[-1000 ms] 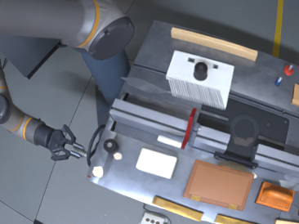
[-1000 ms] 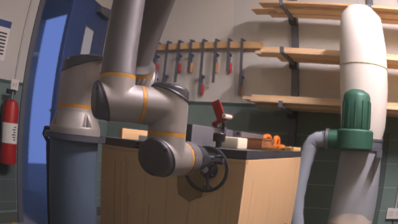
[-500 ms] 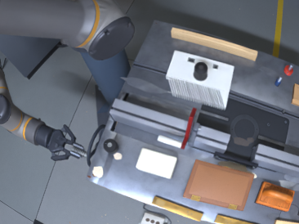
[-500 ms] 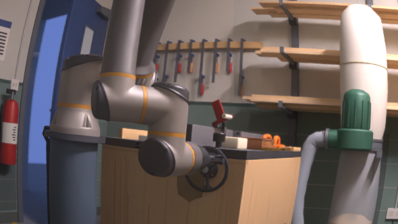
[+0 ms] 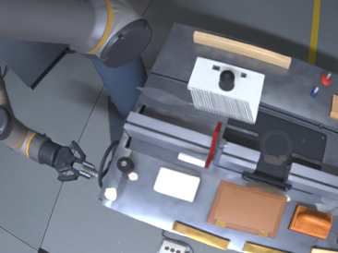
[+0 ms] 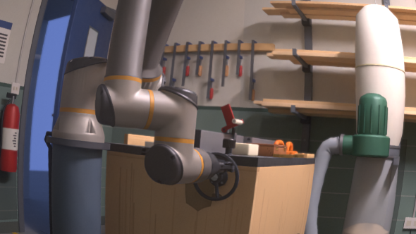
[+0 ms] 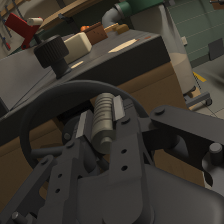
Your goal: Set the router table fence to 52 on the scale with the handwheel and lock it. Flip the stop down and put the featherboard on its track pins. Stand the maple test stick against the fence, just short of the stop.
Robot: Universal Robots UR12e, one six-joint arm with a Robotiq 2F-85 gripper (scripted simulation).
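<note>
The handwheel (image 5: 107,162) (image 6: 216,177) (image 7: 76,101) hangs on the left end of the router table, below the fence (image 5: 184,134). Its ribbed grey crank handle (image 5: 89,170) (image 7: 102,119) is gripped by my gripper (image 5: 82,168) (image 7: 101,119), which is closed on it. The black lock knob (image 5: 123,163) (image 7: 52,54) stands on the table top near the wheel. The red stop (image 5: 213,144) (image 6: 228,118) (image 7: 21,24) stands upright on the fence. The white featherboard (image 5: 226,88) lies behind the fence. The maple stick (image 5: 242,49) lies at the table's far edge.
An orange-brown box (image 5: 246,208) sits at the table's front, with a white block (image 5: 177,183) to its left. An orange push block (image 5: 310,220) lies at the right. The dust collector (image 6: 373,141) stands to the right of the table. My arm (image 6: 148,105) crosses in front of the table's left end.
</note>
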